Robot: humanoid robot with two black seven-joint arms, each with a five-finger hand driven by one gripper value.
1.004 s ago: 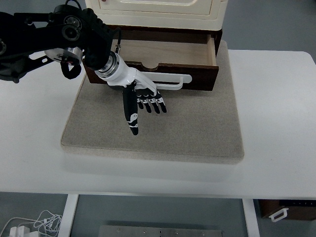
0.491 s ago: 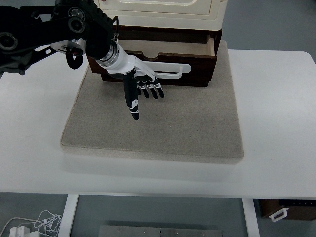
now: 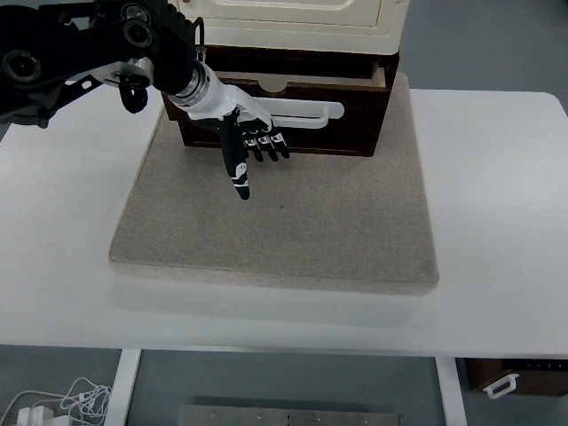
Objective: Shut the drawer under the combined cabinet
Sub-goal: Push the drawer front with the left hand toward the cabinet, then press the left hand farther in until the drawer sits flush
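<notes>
Top view: the drawer [image 3: 293, 111], nearly shut under the cabinet [image 3: 293, 18], is being contacted at its front by the left robot hand [image 3: 248, 146], fingers extended and nothing gripped. Drawer contents are hidden. Both units are being carried on a mat [image 3: 293, 222] on the tabletop [image 3: 497, 222].

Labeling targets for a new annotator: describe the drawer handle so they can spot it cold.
Start at the cream cabinet at the top of the grey mat. Beneath it sits a dark brown wooden drawer, slightly open. The handle is the white horizontal bar across the drawer's front, just right of the left hand; nothing else on that dark face is white.
</notes>
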